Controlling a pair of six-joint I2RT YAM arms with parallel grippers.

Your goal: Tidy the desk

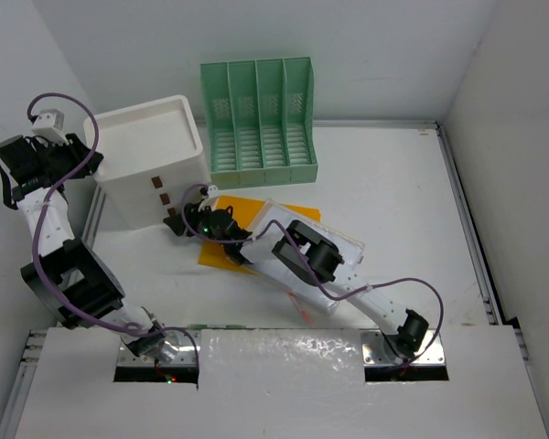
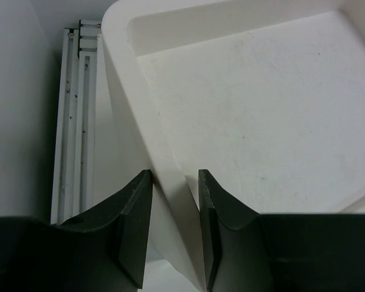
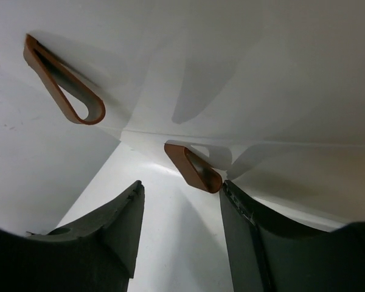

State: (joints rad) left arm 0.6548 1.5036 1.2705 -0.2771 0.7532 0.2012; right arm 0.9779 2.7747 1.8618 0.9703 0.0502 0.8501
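The white desk [image 1: 393, 183] carries a white drawer box [image 1: 151, 160] at the back left, with brown loop handles [image 1: 165, 197] on its front. My left gripper [image 1: 90, 161] straddles the box's left rim and its fingers [image 2: 137, 207] press on the wall [image 2: 170, 182] between them. My right gripper [image 1: 178, 222] is open at the foot of the box front. In the right wrist view the lower brown loop [image 3: 182, 159] hangs just above the right finger [image 3: 243, 231], between the tips, and a second loop [image 3: 48, 79] sits higher left.
A green file organizer [image 1: 259, 123] stands at the back centre. An orange folder [image 1: 242, 212] and a clear plastic sleeve [image 1: 348, 242] lie under my right arm. A metal rail [image 2: 73, 121] runs along the desk's left edge beside the box.
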